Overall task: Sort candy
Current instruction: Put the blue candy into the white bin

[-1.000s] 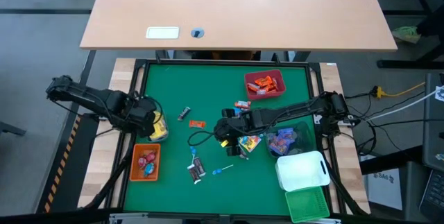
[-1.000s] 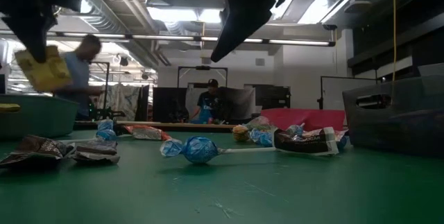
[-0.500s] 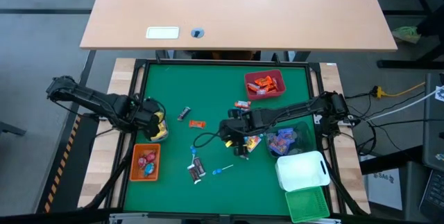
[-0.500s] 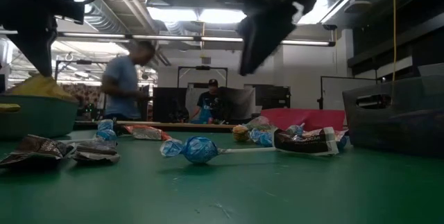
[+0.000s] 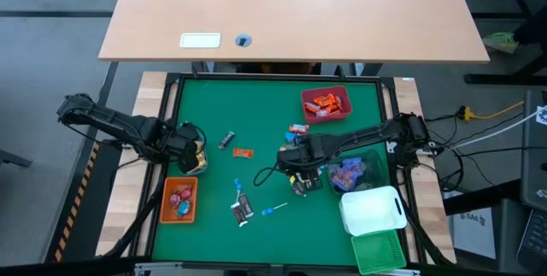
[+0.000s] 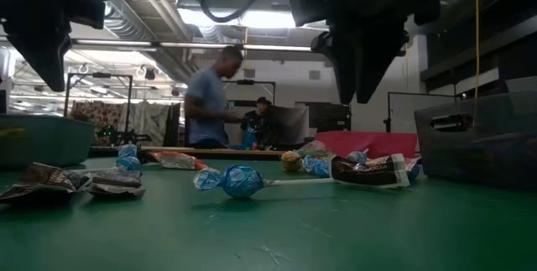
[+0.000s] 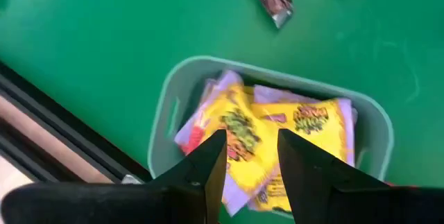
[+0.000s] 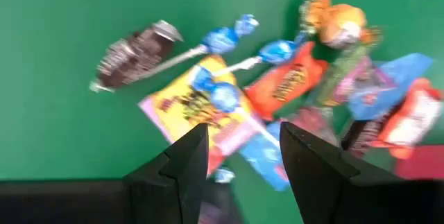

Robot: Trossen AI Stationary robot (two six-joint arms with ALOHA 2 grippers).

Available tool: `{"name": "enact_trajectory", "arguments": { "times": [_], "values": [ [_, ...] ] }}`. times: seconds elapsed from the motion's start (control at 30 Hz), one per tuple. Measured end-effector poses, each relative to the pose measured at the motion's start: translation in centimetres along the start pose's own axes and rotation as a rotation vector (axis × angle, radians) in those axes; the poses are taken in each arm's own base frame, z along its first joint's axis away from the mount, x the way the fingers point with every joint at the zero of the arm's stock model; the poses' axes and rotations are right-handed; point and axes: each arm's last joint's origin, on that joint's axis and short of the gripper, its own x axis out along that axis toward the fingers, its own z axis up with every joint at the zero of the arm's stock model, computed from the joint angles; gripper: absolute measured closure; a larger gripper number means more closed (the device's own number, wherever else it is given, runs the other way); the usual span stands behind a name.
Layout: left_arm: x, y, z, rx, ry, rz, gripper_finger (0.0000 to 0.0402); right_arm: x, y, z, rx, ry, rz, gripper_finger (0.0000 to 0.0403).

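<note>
Many small wrapped candies (image 8: 277,92) are heaped on the green mat under the right gripper (image 8: 239,158), whose fingers are spread and empty. Light, crinkly, slippery wrappers are judged best pinched across the middle. The left gripper (image 7: 250,158), parted, hangs over the bin (image 7: 170,106) of yellow packets (image 7: 309,123).
</note>
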Motion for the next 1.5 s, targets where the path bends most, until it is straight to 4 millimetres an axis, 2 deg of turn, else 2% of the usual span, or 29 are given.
{"name": "enact_trajectory", "arguments": {
  "times": [0.23,0.4,0.5,0.7,0.87,1.2,1.33,1.5],
  "values": [
    [0.0,-0.2,-0.2,-0.005,0.066,-0.060,0.0283,0.2,-1.7,-0.3,-0.015,0.014,-0.027,0.0226],
    [0.0,-0.5,0.1,-0.017,0.037,-0.087,0.0283,0.4,-3.1,-0.6,0.017,0.025,-0.016,0.0226],
    [0.0,-0.7,0.3,-0.025,0.011,-0.114,0.0283,1.2,-3.5,-1.1,-0.029,0.056,0.013,0.0226],
    [-0.1,-1.1,0.7,-0.017,-0.026,-0.152,0.0283,4.2,-3.2,-2.7,-0.145,0.127,0.023,0.0226],
    [-0.1,-1.2,0.9,-0.017,-0.059,-0.152,0.0283,5.9,-3.0,-3.2,-0.159,0.109,-0.002,0.0226],
    [-0.1,-1.2,0.9,-0.018,-0.063,-0.149,0.0283,6.9,-2.8,-3.4,-0.171,0.088,-0.020,0.0227],
    [-0.1,-1.2,0.9,-0.019,-0.063,-0.148,0.0283,6.9,-2.8,-3.4,-0.170,0.085,-0.019,0.0253],
    [-0.2,-1.3,1.1,-0.026,-0.079,-0.165,0.0283,6.9,-2.8,-3.3,-0.170,0.084,-0.013,0.0325]
  ]
}}
